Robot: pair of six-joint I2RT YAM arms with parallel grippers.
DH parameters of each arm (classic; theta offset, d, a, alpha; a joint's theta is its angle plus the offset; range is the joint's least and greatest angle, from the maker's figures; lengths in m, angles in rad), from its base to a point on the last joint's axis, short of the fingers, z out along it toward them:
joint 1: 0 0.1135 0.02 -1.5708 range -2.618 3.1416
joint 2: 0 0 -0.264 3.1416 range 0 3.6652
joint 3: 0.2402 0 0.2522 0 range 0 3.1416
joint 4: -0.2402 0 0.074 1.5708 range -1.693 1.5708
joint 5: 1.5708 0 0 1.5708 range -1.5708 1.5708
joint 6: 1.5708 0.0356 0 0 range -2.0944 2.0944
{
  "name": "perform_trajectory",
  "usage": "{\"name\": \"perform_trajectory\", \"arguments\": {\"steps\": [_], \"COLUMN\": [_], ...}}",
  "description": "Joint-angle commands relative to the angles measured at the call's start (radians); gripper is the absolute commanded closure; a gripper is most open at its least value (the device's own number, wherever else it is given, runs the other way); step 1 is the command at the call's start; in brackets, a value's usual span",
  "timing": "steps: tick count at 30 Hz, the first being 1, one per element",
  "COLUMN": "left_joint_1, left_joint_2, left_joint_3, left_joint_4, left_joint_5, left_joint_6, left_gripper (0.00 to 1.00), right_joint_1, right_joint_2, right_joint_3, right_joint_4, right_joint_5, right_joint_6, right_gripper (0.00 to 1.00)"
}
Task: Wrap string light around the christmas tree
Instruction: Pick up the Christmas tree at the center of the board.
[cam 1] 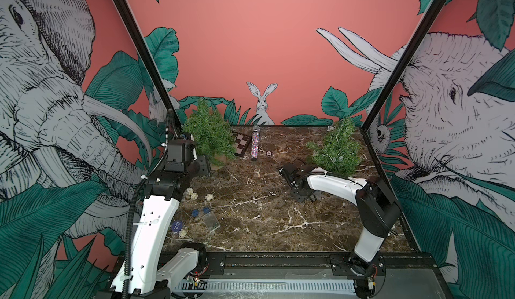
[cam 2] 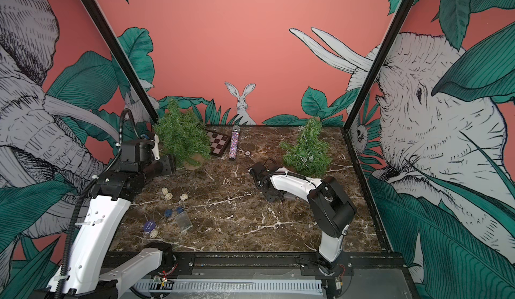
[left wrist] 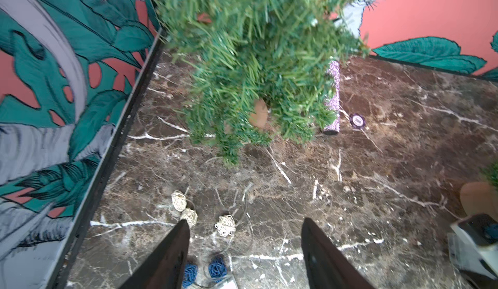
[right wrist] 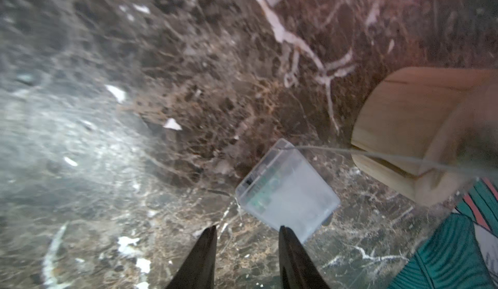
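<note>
Two small green Christmas trees stand at the back: a bare one on the left and one on the right with thin wire and small bulbs on it. A loose string light lies front left: cream woven balls, blue balls and a clear battery box. My left gripper hangs open beside the left tree, above those balls. My right gripper points down near the right tree's wooden base, jaws apart and empty. A second clear battery box lies just past one fingertip, its wire running to the base.
A small chessboard, a glittery tube and a round chip lie at the back between the trees. A blue disc sits by the loose string. Patterned walls close in the brown marble table on three sides.
</note>
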Motion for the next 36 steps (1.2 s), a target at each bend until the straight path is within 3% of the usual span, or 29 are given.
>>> {"name": "perform_trajectory", "arguments": {"steps": [1, 3, 6, 12, 18, 28, 34, 36], "left_joint_1": [0.027, 0.039, 0.044, 0.049, 0.048, 0.045, 0.047, 0.046], "left_joint_2": [0.008, 0.031, 0.079, 0.207, 0.369, 0.633, 0.668, 0.645], "left_joint_3": [0.058, 0.092, 0.168, 0.39, 0.515, 0.726, 0.677, 0.61], "left_joint_4": [-0.008, -0.013, -0.019, -0.057, 0.008, 0.143, 0.239, 0.314], "left_joint_5": [-0.015, -0.015, -0.009, -0.027, 0.056, 0.102, 0.13, 0.142], "left_joint_6": [0.024, 0.027, 0.038, 0.086, 0.181, 0.338, 0.405, 0.428], "left_gripper": [0.3, 0.27, 0.22, 0.15, 0.1, 0.2, 0.34, 0.45], "right_joint_1": [-0.029, -0.028, 0.009, 0.077, 0.079, 0.092, 0.091, 0.09], "right_joint_2": [-0.021, -0.009, -0.009, -0.013, -0.007, 0.011, 0.038, 0.049], "right_joint_3": [-0.005, 0.024, 0.08, 0.196, 0.204, 0.264, 0.307, 0.325], "right_joint_4": [-0.117, -0.163, -0.192, -0.14, 0.004, 0.071, 0.085, 0.084], "right_joint_5": [0.132, 0.194, 0.183, -0.142, -0.341, -0.327, -0.325, -0.317], "right_joint_6": [0.062, 0.07, 0.062, 0.081, 0.152, 0.158, 0.147, 0.137], "right_gripper": [0.61, 0.62, 0.64, 0.6, 0.53, 0.52, 0.51, 0.51]}}
